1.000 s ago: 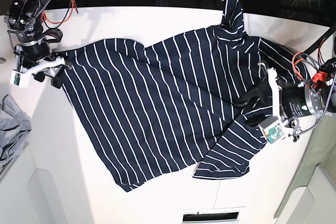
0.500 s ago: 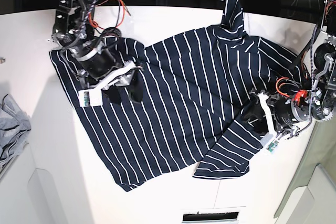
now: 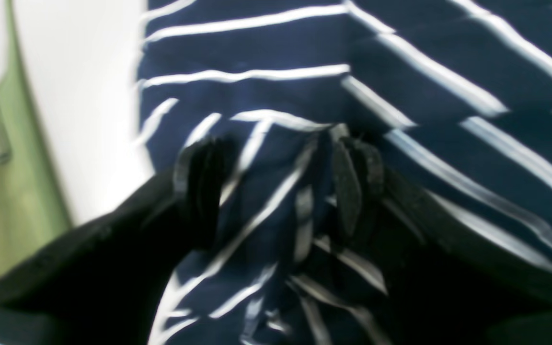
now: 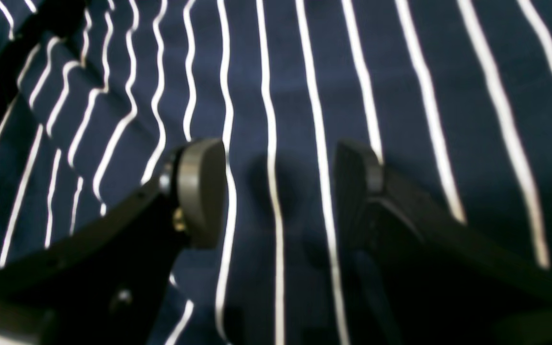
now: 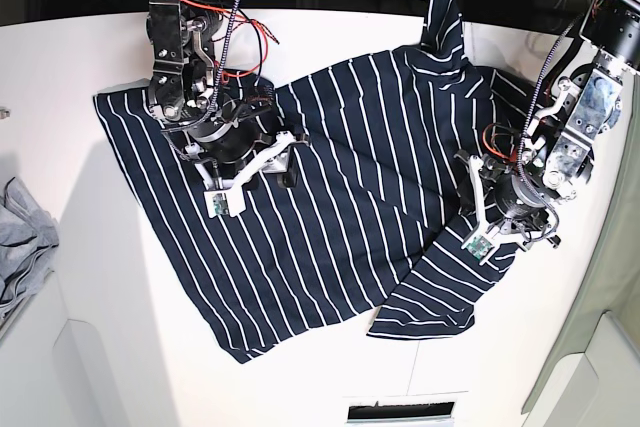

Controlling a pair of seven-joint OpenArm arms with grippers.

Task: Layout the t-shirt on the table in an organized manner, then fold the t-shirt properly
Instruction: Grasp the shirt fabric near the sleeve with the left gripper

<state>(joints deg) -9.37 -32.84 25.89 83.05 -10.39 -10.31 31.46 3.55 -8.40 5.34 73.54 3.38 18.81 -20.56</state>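
The dark navy t-shirt (image 5: 330, 187) with thin white stripes lies spread but askew on the white table (image 5: 80, 57). One sleeve (image 5: 430, 297) is folded near the front right. My right gripper (image 4: 276, 191) is open, its fingers hovering over flat striped fabric (image 4: 400, 72) in the shirt's upper left part. There is nothing between them. My left gripper (image 3: 276, 187) is open at the shirt's right side. A bunched ridge of shirt (image 3: 266, 206) lies between its fingers. In the base view the right arm (image 5: 215, 137) is on the left and the left arm (image 5: 520, 197) on the right.
A plain grey cloth (image 5: 20, 237) lies at the table's left edge. Part of the shirt (image 5: 440, 12) hangs over the far edge. The table's right edge (image 3: 89, 96) is close beside the left gripper. A dark slot (image 5: 400, 413) sits at the front edge.
The right arm has swung from the table's left edge to over the shirt. The shirt's left corner now lies spread out. The left arm has turned and reaches in from the upper right.
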